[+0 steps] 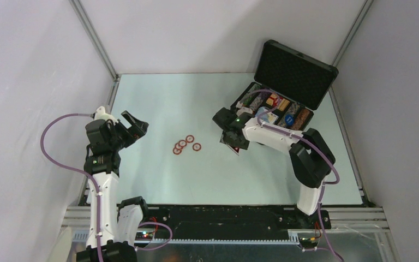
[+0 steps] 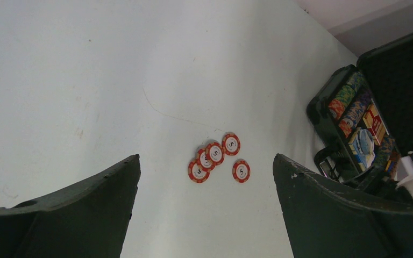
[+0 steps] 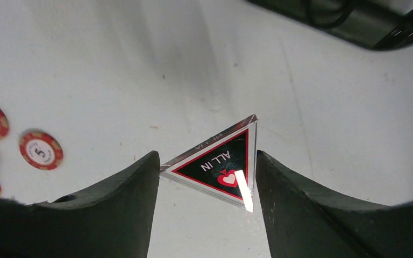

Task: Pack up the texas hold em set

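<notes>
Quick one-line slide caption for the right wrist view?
Right end effector clamped on the ALL IN marker, chips on the table beside.

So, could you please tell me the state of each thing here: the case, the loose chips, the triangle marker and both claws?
case: open, lid raised.
chip rows: stored inside the case.
round chips: five, loose outside the case, some overlapping.
triangular marker: gripped between the right claw's fingers.
left claw: open, empty.
right claw: shut on the triangular marker.

Five loose red-white chips, one black triangular marker, one open case.
</notes>
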`<action>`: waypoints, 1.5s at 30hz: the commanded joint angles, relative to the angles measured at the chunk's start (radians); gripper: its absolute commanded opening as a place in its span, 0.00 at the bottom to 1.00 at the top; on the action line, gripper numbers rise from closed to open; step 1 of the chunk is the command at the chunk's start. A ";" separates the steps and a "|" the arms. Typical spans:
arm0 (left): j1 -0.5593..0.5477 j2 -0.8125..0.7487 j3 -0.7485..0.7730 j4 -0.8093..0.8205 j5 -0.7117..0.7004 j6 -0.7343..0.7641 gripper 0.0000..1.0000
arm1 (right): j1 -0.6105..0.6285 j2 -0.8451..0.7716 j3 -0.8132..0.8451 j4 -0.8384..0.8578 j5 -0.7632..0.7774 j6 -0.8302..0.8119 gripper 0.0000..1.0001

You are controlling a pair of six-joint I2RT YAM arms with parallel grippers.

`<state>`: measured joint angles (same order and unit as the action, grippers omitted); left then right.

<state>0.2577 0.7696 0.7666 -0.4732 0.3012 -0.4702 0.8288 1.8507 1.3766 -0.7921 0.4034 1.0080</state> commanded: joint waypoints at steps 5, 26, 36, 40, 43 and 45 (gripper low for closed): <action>0.007 -0.013 -0.003 0.030 0.015 0.001 0.97 | -0.166 -0.113 0.093 -0.026 0.077 -0.159 0.68; 0.009 -0.020 -0.001 0.031 0.017 0.001 0.97 | -0.488 0.131 0.466 -0.071 -0.032 -0.407 0.73; 0.010 -0.016 -0.003 0.031 0.019 -0.002 0.97 | -0.305 -0.069 0.119 0.050 -0.037 -0.326 0.85; 0.010 -0.014 -0.004 0.030 0.019 -0.001 0.97 | -0.245 -0.052 0.094 0.036 -0.019 -0.275 0.91; 0.010 -0.013 -0.003 0.030 0.020 -0.002 0.97 | -0.212 -0.017 0.100 0.027 -0.010 -0.247 0.92; 0.011 -0.012 -0.003 0.031 0.021 -0.003 0.97 | -0.197 0.019 0.101 0.026 -0.012 -0.231 0.92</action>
<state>0.2584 0.7650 0.7666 -0.4732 0.3016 -0.4702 0.6033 1.8309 1.4727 -0.7799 0.3614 0.7155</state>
